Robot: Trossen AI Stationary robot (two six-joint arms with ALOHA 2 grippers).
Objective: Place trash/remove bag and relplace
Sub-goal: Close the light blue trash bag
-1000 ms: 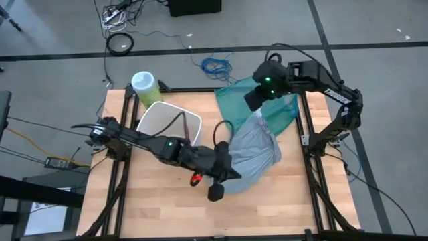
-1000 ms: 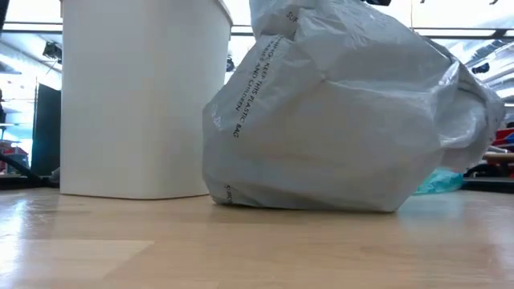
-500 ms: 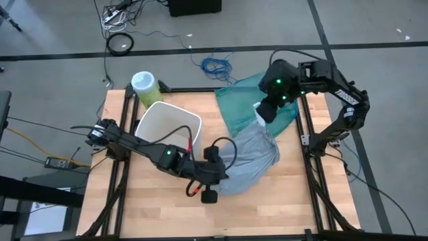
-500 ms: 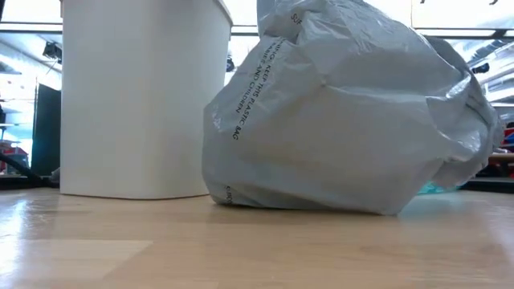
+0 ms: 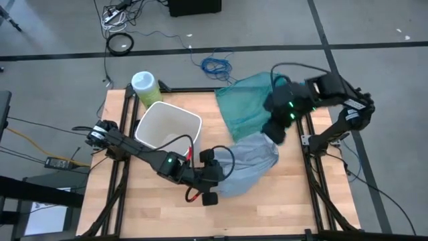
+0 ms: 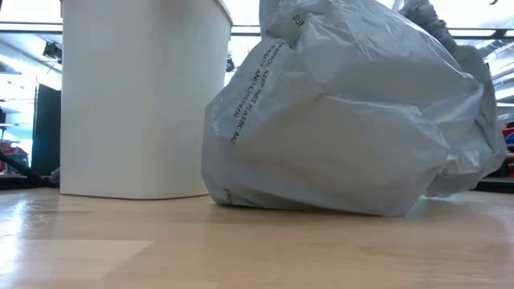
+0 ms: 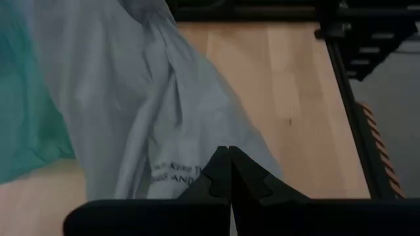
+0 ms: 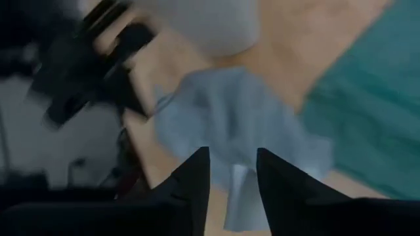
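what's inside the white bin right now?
From the high view the white bin shows only bare white walls and floor: no liner, no scraps visible. The grey bag lies on the table beside it; its contents are hidden by the plastic.

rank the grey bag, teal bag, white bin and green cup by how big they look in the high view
1. teal bag and grey bag: they look about alike, and the right gripper covers part of each, so no ranking between them.
2. white bin.
3. green cup, clearly smallest.
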